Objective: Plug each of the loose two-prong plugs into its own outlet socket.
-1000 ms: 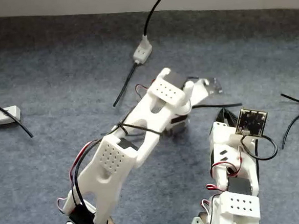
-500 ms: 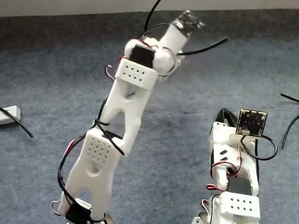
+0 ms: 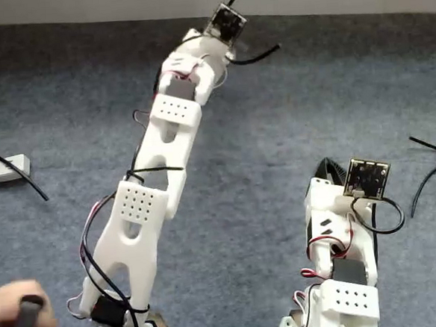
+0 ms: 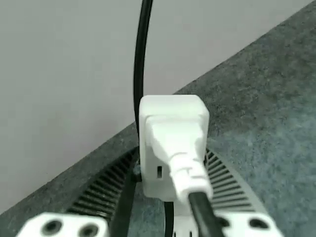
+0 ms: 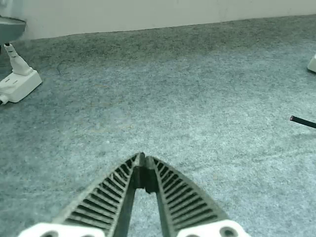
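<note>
A white outlet socket [image 4: 170,123] with a white two-prong plug [image 4: 177,158] seated in it is held up at the table's far edge by the wall. Black cords run from both. My left arm [image 3: 173,114] is stretched far out to it. My left gripper [image 4: 172,154] has one finger against each side of the socket block. My right arm [image 3: 342,222] stays folded at the near right. Its gripper [image 5: 144,160] is shut on nothing, low over bare carpet.
A second white outlet block [image 3: 9,168] [image 5: 19,84] lies at the far left, and a white plug [image 5: 14,58] rises from it. Black cable ends [image 3: 428,175] and a white piece [image 5: 312,63] lie at the right edge. Grey carpet [image 3: 275,129] covers the table.
My left arm swung from the table's middle out to the far edge, and the outlet socket is now between its fingers. The right arm has not moved.
</note>
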Robot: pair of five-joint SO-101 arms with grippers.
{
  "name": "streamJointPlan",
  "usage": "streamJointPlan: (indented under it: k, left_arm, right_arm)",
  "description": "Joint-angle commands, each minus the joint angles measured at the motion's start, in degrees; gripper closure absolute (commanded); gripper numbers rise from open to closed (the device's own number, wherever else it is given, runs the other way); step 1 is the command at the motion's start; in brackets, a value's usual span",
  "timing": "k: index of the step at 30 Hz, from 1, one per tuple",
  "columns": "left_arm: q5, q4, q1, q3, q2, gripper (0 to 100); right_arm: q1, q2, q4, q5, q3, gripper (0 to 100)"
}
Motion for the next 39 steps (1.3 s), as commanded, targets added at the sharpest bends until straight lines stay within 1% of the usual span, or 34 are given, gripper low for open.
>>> streamJointPlan:
  k: [1, 3, 4, 10, 12, 15, 18, 21, 22, 25, 26, 32, 37, 39]
  left_arm:
    - [-4.31, -2.37, -0.13, -0.22, 0.75, 87]
    - [-7.56, 8.0, 0.4, -0.57, 0.57, 82]
    - [-7.65, 11.52, 0.48, -0.66, 0.48, 80]
    - [-7.65, 27.43, -1.1, -10.68, -1.63, 75]
    - [-7.65, 30.42, -1.27, -14.9, -2.24, 74]
    - [-7.65, 31.56, -1.8, -20.0, -2.59, 75]
    - [-7.65, 32.44, -3.91, -25.19, -3.03, 75]
    - [-7.56, 32.7, -8.22, -24.22, -8.75, 75]
    - [-6.42, 33.14, -10.33, -23.96, -11.12, 75]
    - [0.0, 34.02, -17.45, -23.96, -16.75, 75]
    - [0.7, 34.02, -19.91, -23.96, -18.07, 75]
    - [0.53, 40.26, -32.48, -23.87, -22.02, 75]
    - [0.88, 43.08, -41.89, -23.69, -21.76, 75]
    - [0.88, 44.48, -45.67, -21.41, -21.05, 75]
  right_arm:
    - [-0.57, -0.13, -1.36, -0.18, 4.18, 99.2]
    - [-0.57, -0.13, -1.36, -0.18, 4.18, 99.2]
    - [-0.57, -0.13, -1.45, -0.18, 4.18, 99.2]
    - [-0.57, -0.13, -1.45, -0.18, 4.18, 99.2]
    - [-0.57, -0.13, -1.45, -0.18, 4.18, 99.2]
    - [-0.57, -0.13, -1.45, -0.18, 4.18, 99.2]
    - [-0.57, -0.13, -1.45, -0.18, 4.18, 99.2]
    - [-0.57, -0.13, -1.45, -0.18, 4.18, 99.2]
    - [-0.66, -0.13, -1.45, -0.18, 4.18, 99.2]
    - [-0.66, -0.13, -1.45, -0.18, 4.18, 99.2]
    - [-0.66, -0.13, -1.45, -0.18, 4.18, 99.2]
    - [-1.71, -0.13, -1.36, -0.09, 4.18, 99.2]
    - [-1.71, -0.13, -1.19, -0.09, 4.18, 99.2]
    - [-1.71, -0.13, -1.19, -0.09, 4.35, 99.2]
